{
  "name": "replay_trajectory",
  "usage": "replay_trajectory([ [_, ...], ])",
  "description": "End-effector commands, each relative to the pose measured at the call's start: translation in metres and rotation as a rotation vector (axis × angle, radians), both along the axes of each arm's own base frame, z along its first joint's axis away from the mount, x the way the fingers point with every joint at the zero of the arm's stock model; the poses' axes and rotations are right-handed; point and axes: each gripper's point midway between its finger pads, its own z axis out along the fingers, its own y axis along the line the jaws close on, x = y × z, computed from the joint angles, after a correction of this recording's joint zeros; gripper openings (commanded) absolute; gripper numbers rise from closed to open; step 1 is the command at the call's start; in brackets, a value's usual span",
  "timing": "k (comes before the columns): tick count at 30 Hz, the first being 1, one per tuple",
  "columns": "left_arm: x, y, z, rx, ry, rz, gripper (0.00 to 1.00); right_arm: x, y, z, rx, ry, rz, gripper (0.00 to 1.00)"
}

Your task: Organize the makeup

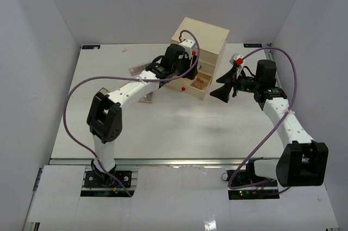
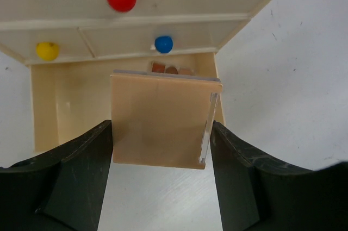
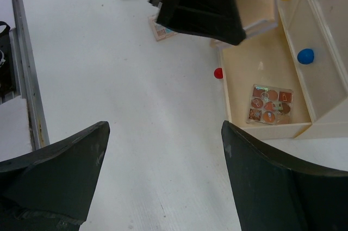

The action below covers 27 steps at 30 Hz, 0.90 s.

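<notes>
Gripping palette (image 2: 157,114) (left pincer (image 2: 161,130)) above drawer (image 2: 70,106)

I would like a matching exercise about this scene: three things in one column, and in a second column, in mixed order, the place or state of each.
Column one:
1. peach compact
2. makeup palette with round pans
3. right end effector

Column two:
A. open, holding nothing
B. gripped by the left end effector above the drawer
C. lying flat in the open drawer

Pairs: 1-B, 2-C, 3-A.
</notes>
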Motion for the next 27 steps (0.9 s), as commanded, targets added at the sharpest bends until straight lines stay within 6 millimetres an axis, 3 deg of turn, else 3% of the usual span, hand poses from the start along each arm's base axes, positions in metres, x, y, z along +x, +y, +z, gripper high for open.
replay_trajectory([
  [1,0.026,-0.02,-0.003,0.011,-0.021,-0.026,0.02,0.0,-0.002,0.008,0.011,-0.034,-0.006,0.9],
  [5,0.037,-0.026,-0.023,0.018,0.007,-0.03,0.14,0.001,-0.003,0.007,0.009,-0.033,-0.009,0.9],
  [8,0.034,-0.029,-0.039,0.023,0.039,-0.046,0.29,0.002,-0.004,0.005,0.008,-0.029,-0.012,0.9],
  [11,0.029,-0.028,-0.046,0.029,0.057,-0.056,0.52,0.003,-0.005,0.003,0.008,-0.021,-0.011,0.9],
  [14,0.026,-0.025,-0.043,0.028,0.054,-0.058,0.68,0.003,-0.004,0.001,0.009,-0.012,-0.008,0.9],
  [20,0.021,-0.024,-0.026,0.012,0.03,-0.073,0.81,0.004,-0.004,-0.003,0.01,0.001,-0.006,0.9],
  [27,0.016,-0.018,-0.021,0.01,0.03,-0.086,0.85,0.005,-0.004,-0.004,0.01,0.01,-0.006,0.9],
])
